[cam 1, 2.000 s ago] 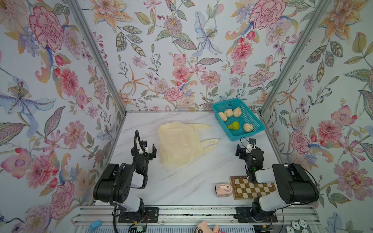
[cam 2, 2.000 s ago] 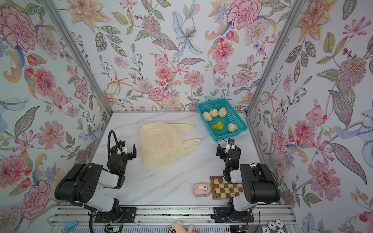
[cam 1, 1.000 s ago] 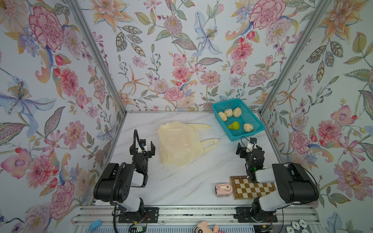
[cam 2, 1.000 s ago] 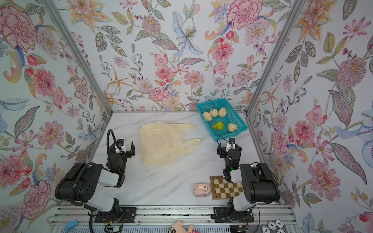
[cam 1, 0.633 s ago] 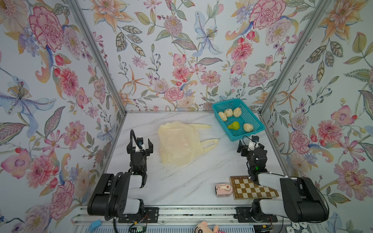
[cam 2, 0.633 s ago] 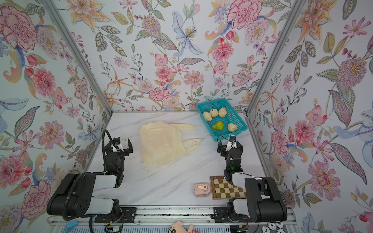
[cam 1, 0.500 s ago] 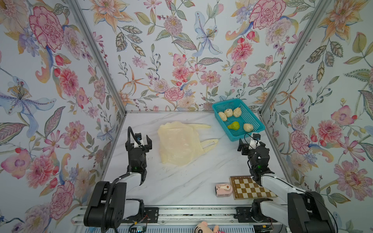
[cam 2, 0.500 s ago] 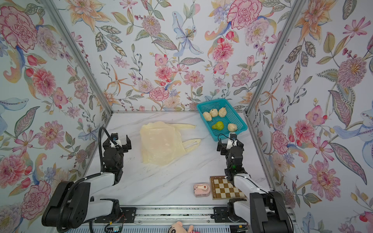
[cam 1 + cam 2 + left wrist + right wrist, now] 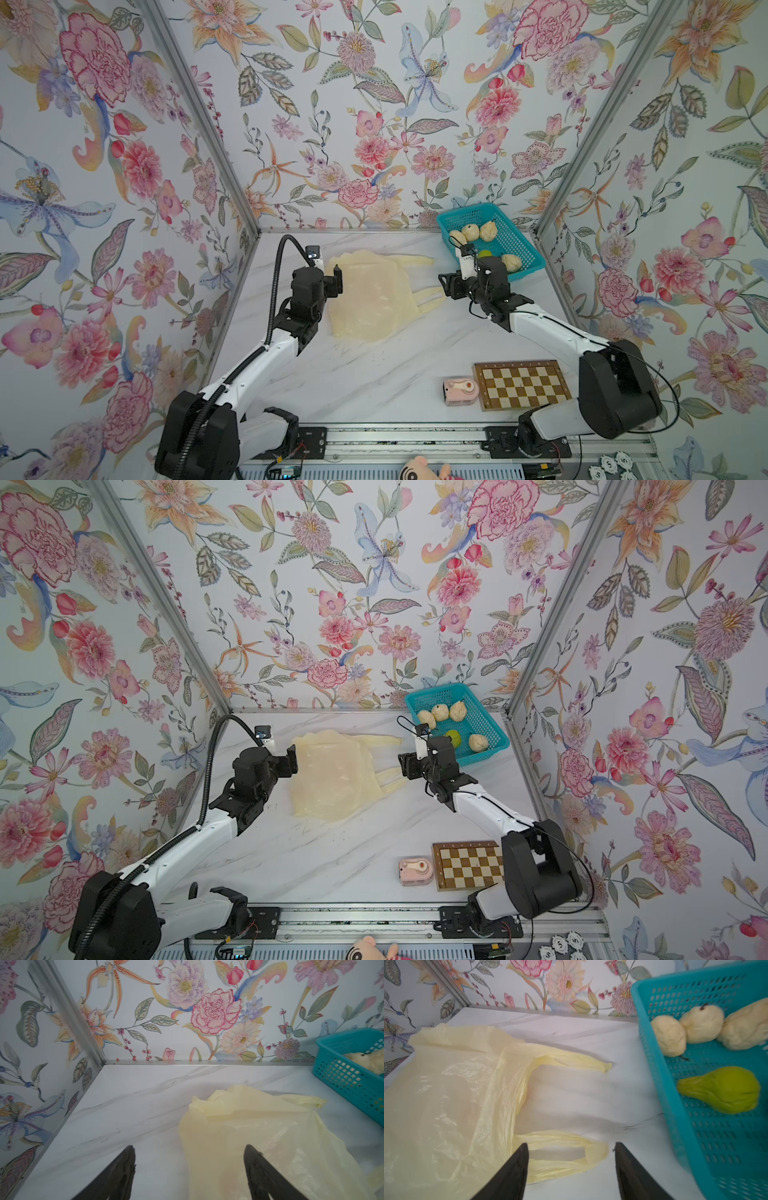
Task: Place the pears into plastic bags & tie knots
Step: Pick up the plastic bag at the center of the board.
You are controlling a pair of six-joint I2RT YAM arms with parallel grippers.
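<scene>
Hovering at plastic bag (image 9: 374,295) edges: left gripper (image 9: 189,1147), right gripper (image 9: 571,1144), fingers spread, nothing held. Bag flat, empty, unknotted. Five pears (image 9: 439,712) in basket (image 9: 440,696). Loading, knotting remain.

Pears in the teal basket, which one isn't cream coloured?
The yellow-green pear, lying on its side in the middle of the basket. The three cream pears at the far end and the fourth cream pear beside it are pale beige.
</scene>
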